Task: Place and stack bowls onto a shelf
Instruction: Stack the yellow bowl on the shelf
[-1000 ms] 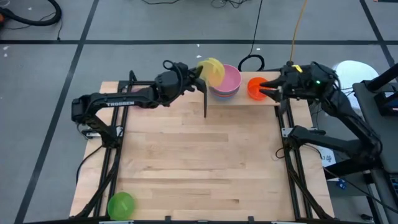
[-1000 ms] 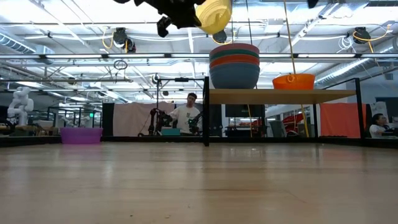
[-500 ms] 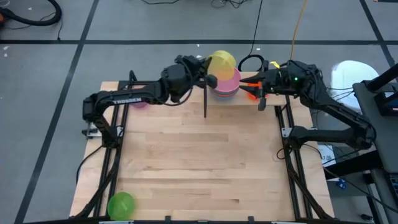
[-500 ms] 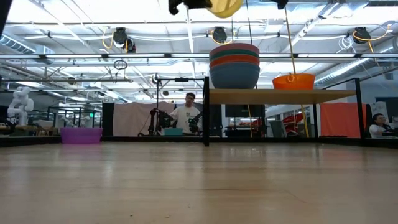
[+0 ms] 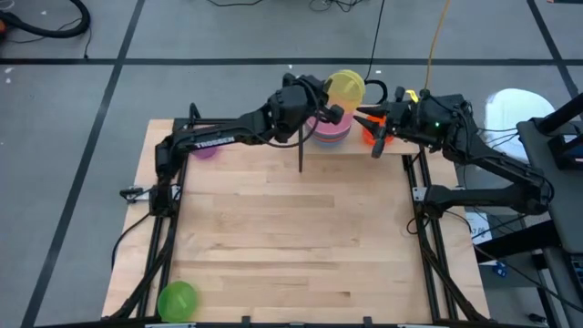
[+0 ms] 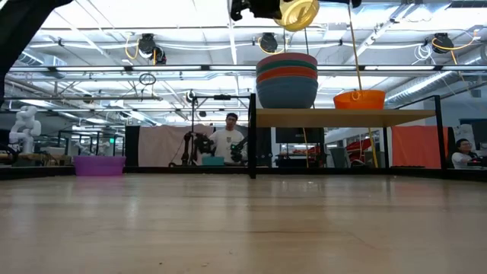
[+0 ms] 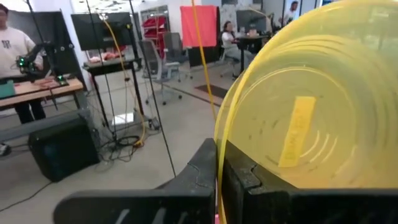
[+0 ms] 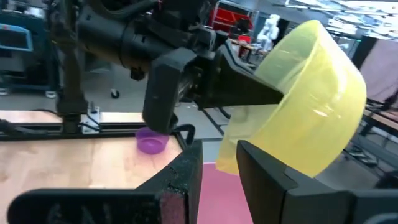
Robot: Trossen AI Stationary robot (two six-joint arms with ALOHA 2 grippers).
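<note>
Over the last second the left arm has swung the yellow bowl [image 5: 345, 88] from the left side of the stack toward one o'clock, so it now hangs past the pink bowl [image 5: 333, 127] that tops the stack and closer to the orange bowl [image 5: 373, 133], while the right arm has slid in from the three o'clock side. The left gripper [image 5: 330, 96] is clenched on the yellow bowl's rim, one of its fingers [image 7: 200, 169] inside the wall and one outside, holding the bowl tipped well above the shelf [image 6: 342, 117], probably so it clears the tall stack on the way across. The right gripper [image 5: 375, 129] hangs in the air above the orange bowl at the shelf's three o'clock end, its fingers [image 8: 184, 171] spread and holding nothing; my guess is that it waits to steady or receive. On the tabletop [image 5: 291, 237] a purple bowl [image 5: 206, 151] lies at ten o'clock and a green bowl [image 5: 178, 299] at seven o'clock, both still to be shelved.
</note>
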